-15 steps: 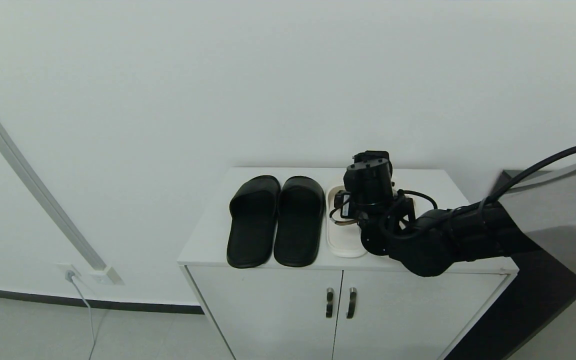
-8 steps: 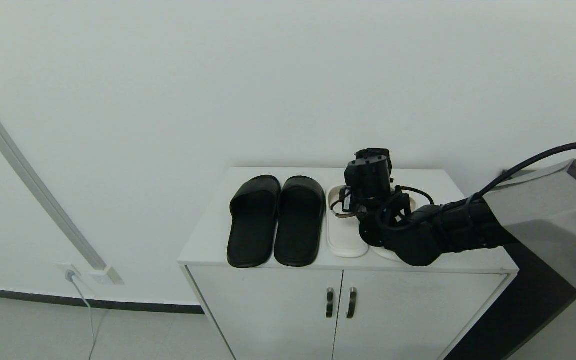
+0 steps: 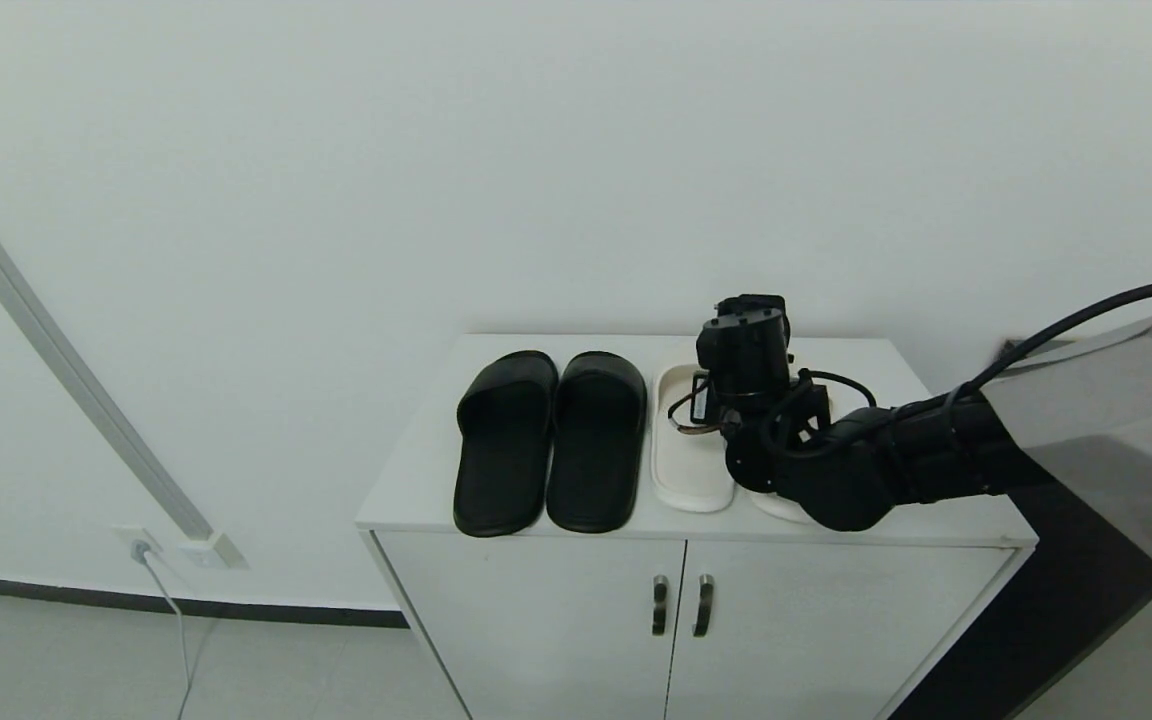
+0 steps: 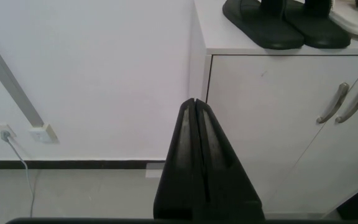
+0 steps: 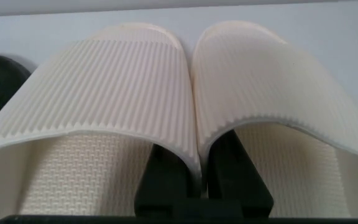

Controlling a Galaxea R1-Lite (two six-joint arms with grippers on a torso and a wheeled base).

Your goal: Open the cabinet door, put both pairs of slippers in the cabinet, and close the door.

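Right gripper [image 5: 197,169]: fingers narrow, one slid under each strap, nipping the two adjoining strap walls of the pair of cream ribbed foam slippers [image 5: 114,87] between them. The slippers lie flat, side by side and touching, on top of the white two-door cabinet [image 3: 416,490], toes toward twelve o'clock (the wall side).

Judged light, soft and springy. The ribbing should give grip, but pinched walls may fold and one slipper could sag free, so hold deep, at the strap roots.

Pair of black rubber slippers [image 3: 501,440] just beside, at nine o'clock in the head view. Doors closed; metal bar handles [image 3: 658,605] at seven o'clock.

Left gripper [image 4: 195,106] closed, empty, well apart, low off the cabinet's front corner.
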